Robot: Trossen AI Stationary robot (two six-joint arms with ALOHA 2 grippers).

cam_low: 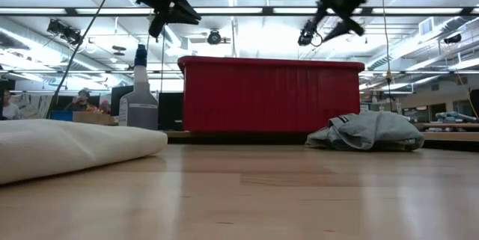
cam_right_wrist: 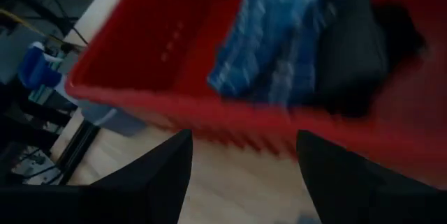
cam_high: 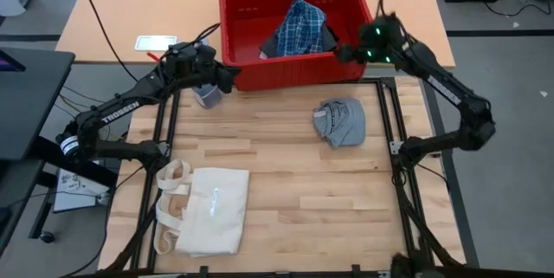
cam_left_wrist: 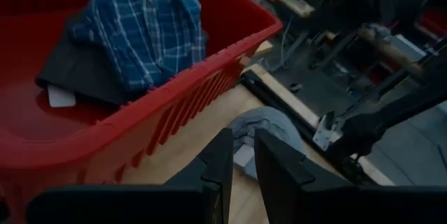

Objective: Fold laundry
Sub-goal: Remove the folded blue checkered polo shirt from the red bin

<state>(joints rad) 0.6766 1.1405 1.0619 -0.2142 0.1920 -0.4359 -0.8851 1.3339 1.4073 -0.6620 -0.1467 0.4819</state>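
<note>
Right now both arms are hovering high near the red basket [cam_high: 290,31] at the far edge of the surface [cam_high: 277,165], and neither tool is holding anything. The right tool [cam_high: 339,51] is hanging at the basket's right front corner with its fingers spread wide apart; its wrist view is looking down over the rim at the laundry inside. The left tool [cam_high: 232,76] is sitting at the basket's left front corner with its fingers nearly together, only a thin gap showing between them.

Inside the basket, the plaid garment [cam_high: 303,27] is lying heaped on top of the dark garment [cam_high: 275,46], both near the middle of the basket. That is putting the pile just beyond and to the left of the right tool, so the right arm looks clearly nearer to it; the left tool would be reaching across part of the basket.

The grey-blue garment [cam_high: 340,122] is resting crumpled on the surface in front of the basket, right of centre, also closer to the right arm. A cream tote bag [cam_high: 208,211] is lying well apart at the near left.
</note>
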